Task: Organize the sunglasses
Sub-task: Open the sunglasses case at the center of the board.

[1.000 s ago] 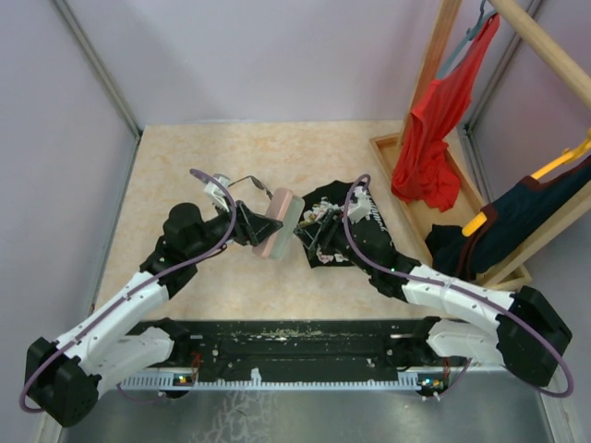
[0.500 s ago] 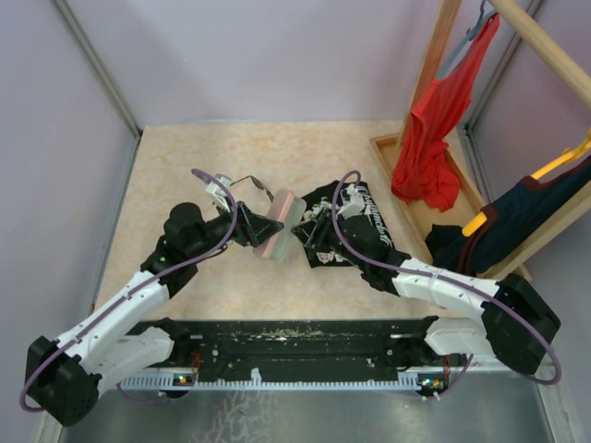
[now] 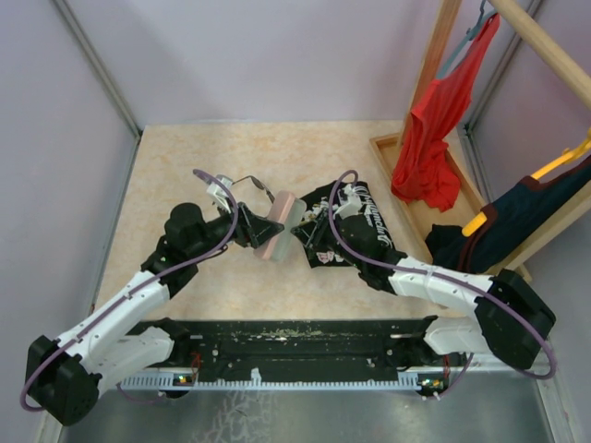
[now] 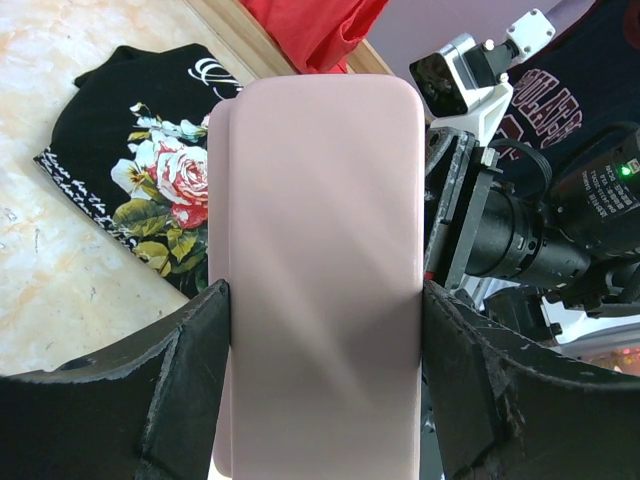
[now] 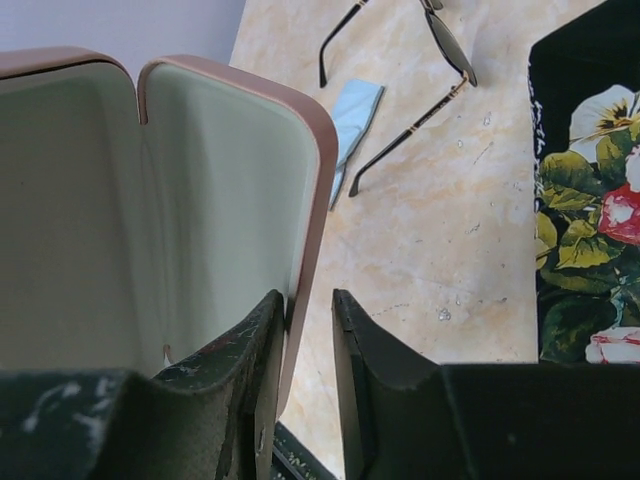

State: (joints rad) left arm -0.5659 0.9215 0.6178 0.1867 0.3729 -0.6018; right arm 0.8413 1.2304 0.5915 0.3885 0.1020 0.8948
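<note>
Well beyond right pincer (image 5: 308, 340), sunglasses (image 5: 448, 42) on table (image 5: 440, 230) (pincer closing on case (image 5: 200, 200) rim)

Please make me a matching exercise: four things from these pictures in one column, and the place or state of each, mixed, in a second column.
1 pink case
2 sunglasses
3 blue cloth
4 black T-shirt

a rose print
b arms unfolded
c open, held by the left pincer
d lying beside the sunglasses

Pairs: 1-c, 2-b, 3-d, 4-a

I see open table beyond the sunglasses (image 5: 447, 45); the blue cloth (image 5: 355, 115) sits just beside one temple; the pink case (image 3: 280, 224) blocks my near approach; the black shirt (image 4: 100, 120) crowds its right.
</note>
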